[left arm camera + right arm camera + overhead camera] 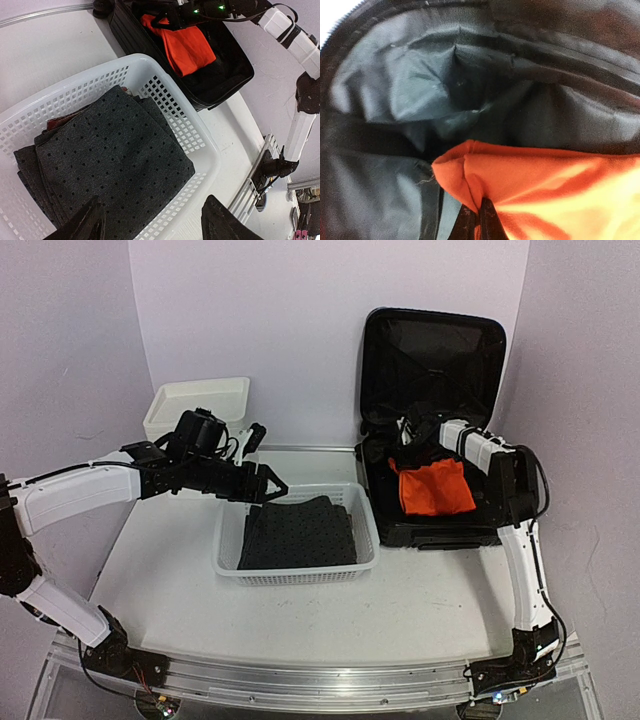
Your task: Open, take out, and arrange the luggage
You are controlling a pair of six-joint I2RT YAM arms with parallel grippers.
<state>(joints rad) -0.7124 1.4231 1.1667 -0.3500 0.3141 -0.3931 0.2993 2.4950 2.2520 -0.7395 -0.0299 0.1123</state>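
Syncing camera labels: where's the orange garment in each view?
Top external: orange garment right of centre, lying in the open luggage.
Left wrist: garment at top centre, inside the luggage, beyond the white basket.
Right wrist: garment fills the lower right, close up.
Shared landmark: the luggage's black lining, around the garment in all three.

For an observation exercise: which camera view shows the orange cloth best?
The top view: the orange cloth shows almost whole in the open suitcase. The left wrist view shows it larger, but at the frame's edge; the right wrist view shows only a corner, pinched in the right claw.
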